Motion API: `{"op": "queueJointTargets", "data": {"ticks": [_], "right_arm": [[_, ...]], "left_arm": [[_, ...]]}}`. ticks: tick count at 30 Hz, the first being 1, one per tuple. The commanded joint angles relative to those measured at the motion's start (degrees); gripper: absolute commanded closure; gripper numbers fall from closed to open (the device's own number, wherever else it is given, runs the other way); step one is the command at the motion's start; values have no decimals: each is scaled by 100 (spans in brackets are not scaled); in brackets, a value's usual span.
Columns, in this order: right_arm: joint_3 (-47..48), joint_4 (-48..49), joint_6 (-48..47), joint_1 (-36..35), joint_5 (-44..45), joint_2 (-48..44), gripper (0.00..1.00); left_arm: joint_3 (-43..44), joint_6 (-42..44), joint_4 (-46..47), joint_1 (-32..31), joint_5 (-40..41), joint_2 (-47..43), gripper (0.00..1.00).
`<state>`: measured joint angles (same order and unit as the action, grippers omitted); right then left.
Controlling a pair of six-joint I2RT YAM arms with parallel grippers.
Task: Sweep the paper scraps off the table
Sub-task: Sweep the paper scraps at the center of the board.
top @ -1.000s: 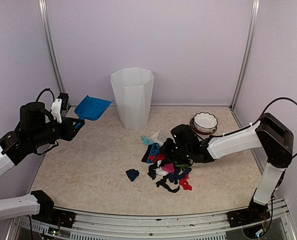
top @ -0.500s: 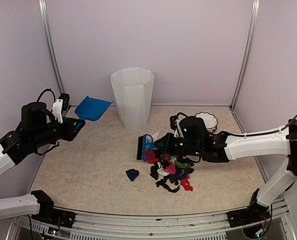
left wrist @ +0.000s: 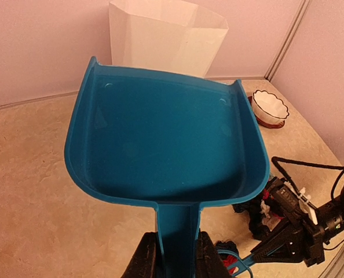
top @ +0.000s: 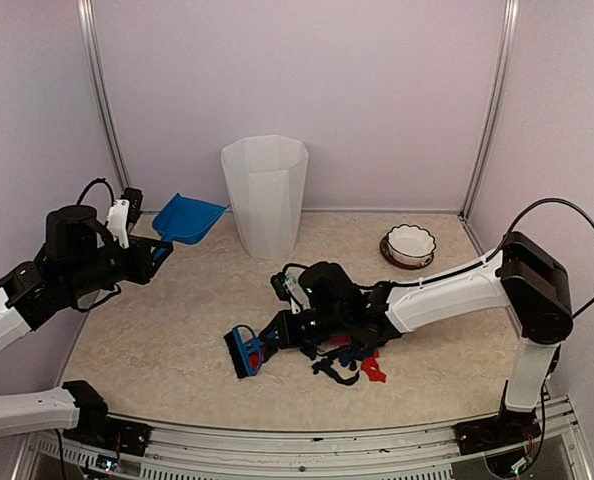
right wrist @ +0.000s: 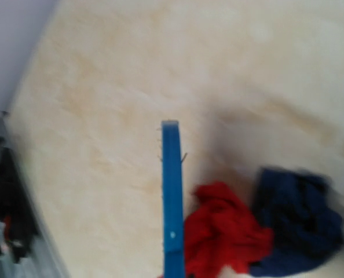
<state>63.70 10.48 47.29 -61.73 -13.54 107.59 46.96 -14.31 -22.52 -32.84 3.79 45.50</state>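
Near centre, the right gripper [top: 283, 331], clamping the brush [top: 245, 351], is sweeping paper scraps [top: 355, 356] leftward. Far-left, the left gripper [left wrist: 176, 258] is still gripping the dustpan [left wrist: 160, 145].

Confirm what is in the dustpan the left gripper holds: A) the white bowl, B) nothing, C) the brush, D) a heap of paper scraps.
B: the left wrist view shows the blue dustpan bare inside, its handle in the left gripper, while the paper scraps lie on the table beside the brush.
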Motion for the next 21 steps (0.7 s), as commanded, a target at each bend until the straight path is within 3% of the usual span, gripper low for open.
{"op": "queueJointTargets", "data": {"ticks": [1,12,21], "right_arm": [[108,-549,-188,15,290,89,100],[-1000,-1357,-186,574,1622,-1143,100],[-1355,-1501,-704,999,1294,-2594,100]], "left_arm": [[4,-206,-64,-447,387,66,100],[-121,-1089,27,-1820,1136,476,100],[-381,-1706,404,-3020,1559,1114,100]]}}
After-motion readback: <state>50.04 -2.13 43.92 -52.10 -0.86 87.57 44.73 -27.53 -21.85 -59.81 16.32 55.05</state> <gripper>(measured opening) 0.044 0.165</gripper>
